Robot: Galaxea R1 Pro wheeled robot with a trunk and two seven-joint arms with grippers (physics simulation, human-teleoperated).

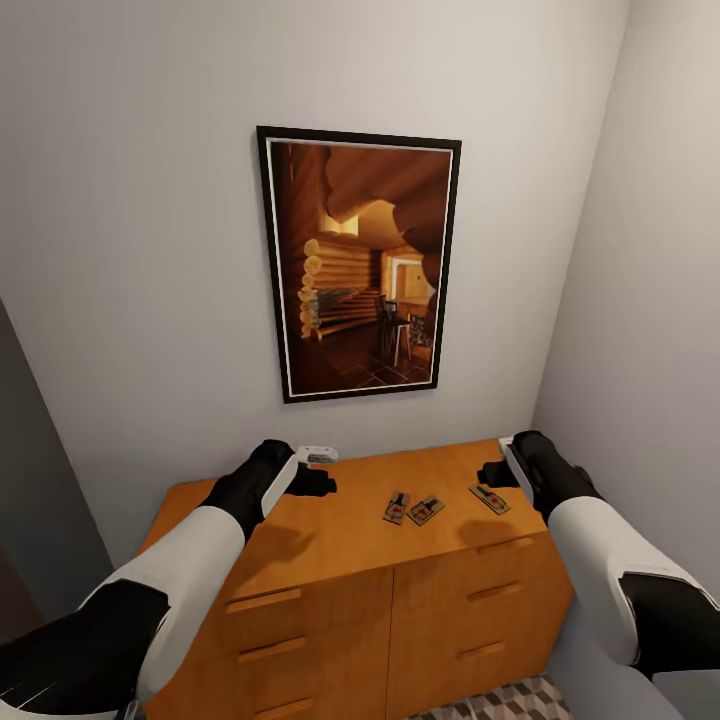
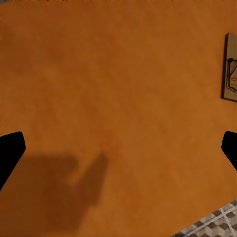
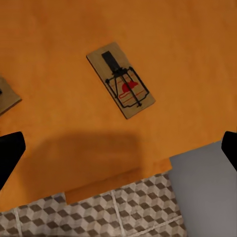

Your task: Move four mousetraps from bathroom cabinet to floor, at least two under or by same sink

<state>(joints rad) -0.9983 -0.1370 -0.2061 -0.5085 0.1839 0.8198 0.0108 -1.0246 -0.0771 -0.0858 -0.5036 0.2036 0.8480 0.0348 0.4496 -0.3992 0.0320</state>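
Overhead, framed picture (image 1: 358, 265) on wall; both arms' fingers (image 3: 11, 153) spread above cabinet (image 1: 330, 540), mousetraps (image 1: 426, 510) unobstructed.

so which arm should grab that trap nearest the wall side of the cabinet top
Right. The right gripper hovers open right beside that mousetrap, while the left gripper hangs over bare cabinet top.
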